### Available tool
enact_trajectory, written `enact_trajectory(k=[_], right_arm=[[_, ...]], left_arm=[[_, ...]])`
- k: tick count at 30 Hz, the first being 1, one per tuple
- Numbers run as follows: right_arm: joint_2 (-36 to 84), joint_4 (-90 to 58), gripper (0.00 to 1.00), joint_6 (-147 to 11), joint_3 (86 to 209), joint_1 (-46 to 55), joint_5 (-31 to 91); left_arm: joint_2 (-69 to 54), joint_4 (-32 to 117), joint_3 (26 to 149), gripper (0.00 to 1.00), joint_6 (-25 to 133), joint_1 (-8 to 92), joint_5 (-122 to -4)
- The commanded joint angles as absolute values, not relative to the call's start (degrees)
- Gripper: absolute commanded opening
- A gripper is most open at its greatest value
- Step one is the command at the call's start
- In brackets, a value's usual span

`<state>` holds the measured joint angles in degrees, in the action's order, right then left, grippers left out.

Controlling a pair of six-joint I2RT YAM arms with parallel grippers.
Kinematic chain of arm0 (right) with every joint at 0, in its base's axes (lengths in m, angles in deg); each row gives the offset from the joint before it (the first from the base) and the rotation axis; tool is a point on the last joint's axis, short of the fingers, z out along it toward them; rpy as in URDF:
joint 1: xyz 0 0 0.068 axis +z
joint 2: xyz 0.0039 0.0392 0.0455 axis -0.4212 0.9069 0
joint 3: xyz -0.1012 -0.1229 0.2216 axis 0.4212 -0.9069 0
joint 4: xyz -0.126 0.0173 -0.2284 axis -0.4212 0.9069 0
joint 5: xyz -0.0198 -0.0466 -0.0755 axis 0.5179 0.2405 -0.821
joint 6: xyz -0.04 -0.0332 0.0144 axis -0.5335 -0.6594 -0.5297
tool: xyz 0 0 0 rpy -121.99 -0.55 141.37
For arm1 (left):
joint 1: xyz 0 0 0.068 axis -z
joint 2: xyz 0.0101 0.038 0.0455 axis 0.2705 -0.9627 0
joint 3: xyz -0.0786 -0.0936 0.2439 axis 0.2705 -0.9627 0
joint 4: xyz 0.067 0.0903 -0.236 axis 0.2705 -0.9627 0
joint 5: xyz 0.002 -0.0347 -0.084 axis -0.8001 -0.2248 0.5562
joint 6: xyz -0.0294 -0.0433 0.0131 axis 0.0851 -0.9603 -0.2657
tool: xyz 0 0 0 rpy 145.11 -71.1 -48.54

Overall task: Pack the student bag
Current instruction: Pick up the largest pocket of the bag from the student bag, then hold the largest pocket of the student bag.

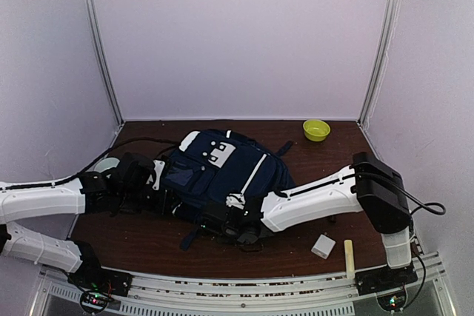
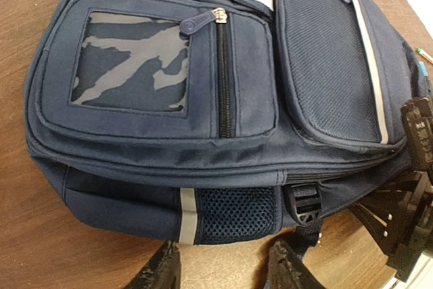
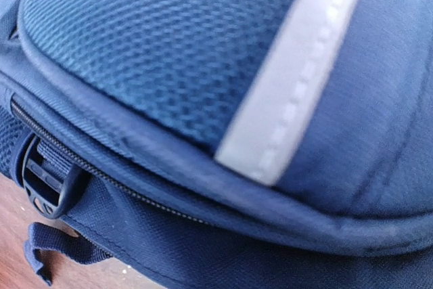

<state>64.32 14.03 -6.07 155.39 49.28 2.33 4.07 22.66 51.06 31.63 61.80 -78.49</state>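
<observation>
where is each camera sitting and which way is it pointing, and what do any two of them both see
Top external: above and behind the arms, looking down on the table; both arms reach to the student bag.
Left wrist: low by the bag's side, facing across it; left gripper at the bottom edge, open; right gripper at the right edge.
Right wrist: very close to the bag's mesh panel; no fingers show.
Both wrist views share the white stripe and black buckle.

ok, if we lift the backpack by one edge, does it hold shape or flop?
Probably flops: the backpack is soft fabric lying flat, so an edge grab would likely fold it. Pushed, it may bunch rather than slide, and the buckle hanging at its side could snag. It looks underfilled, so probably light for its size.
</observation>
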Motion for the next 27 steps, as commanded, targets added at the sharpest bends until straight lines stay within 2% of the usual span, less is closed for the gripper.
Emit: enact_trajectory(k=[1, 4, 12, 18, 21, 24, 27], right_arm=[[64.81, 15.78, 0.07, -6.10, 154.32, 47.86, -0.23], [63.53, 14.32, 0.00, -7.34, 153.20, 47.94, 0.10], [53.40, 6.23, 0.00, -13.16, 145.26, 49.29, 4.93], [41.39, 9.42, 0.00, -15.75, 137.06, 49.09, 2.88], [35.24, 9.47, 0.00, -16.79, 131.86, 48.56, 1.83], [30.87, 8.35, 0.00, -18.26, 128.32, 47.69, 2.50], [29.13, 7.42, 0.00, -19.72, 127.14, 47.25, 4.65]], left_arm=[[4.10, 26.39, 50.51, 0.46, 32.83, 61.49, -76.42], [4.58, 27.40, 50.26, 0.46, 34.59, 61.50, -74.81], [5.44, 29.83, 49.45, 0.46, 39.16, 62.18, -68.94], [2.79, 32.36, 50.50, 0.51, 44.40, 65.71, -65.30], [-1.49, 31.69, 53.61, 0.59, 48.75, 70.98, -70.09], [-7.27, 31.75, 57.49, 0.62, 52.07, 76.02, -75.28], [-9.59, 36.06, 58.61, 0.63, 54.80, 79.05, -74.76]])
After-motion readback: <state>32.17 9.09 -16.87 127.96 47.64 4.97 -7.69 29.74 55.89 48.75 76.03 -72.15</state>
